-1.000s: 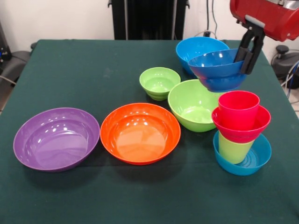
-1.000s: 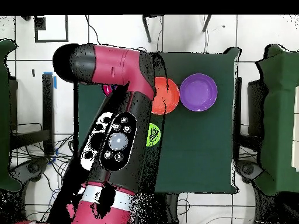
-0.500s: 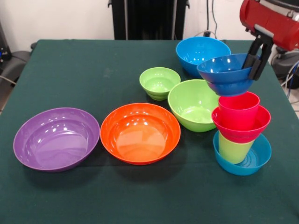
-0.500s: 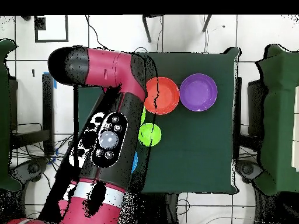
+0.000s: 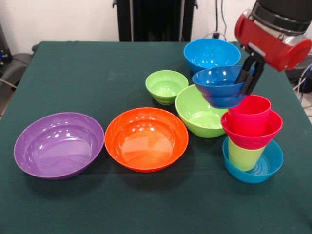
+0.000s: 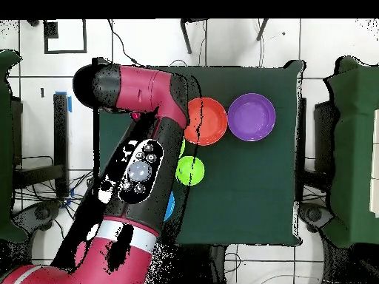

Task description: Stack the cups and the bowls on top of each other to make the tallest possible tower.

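In the front view my gripper [image 5: 247, 82] is shut on the right rim of the small dark-blue bowl [image 5: 218, 87] and holds it in the air. The bowl hangs just left of the red tumbler's [image 5: 249, 113] top and is level with it. The tower stands at the right: the teal-blue bowl [image 5: 261, 170] on the table, the lime-green tumbler [image 5: 242, 155] in it, the red bowl [image 5: 251, 134] above that, and the red tumbler on top. In the overhead view my arm [image 6: 141, 170] hides the gripper and the tower.
A large light-blue bowl [image 5: 207, 51] stands behind the held bowl and a large lime-green bowl [image 5: 195, 111] below it. A small ribbed lime bowl [image 5: 166, 85], an orange bowl [image 5: 146, 139] and a purple bowl [image 5: 58, 144] stand to the left.
The gripper with the dark-blue bowl has moved left and slightly down in the front view, from above the red tumbler to beside its top. The tower has not moved.
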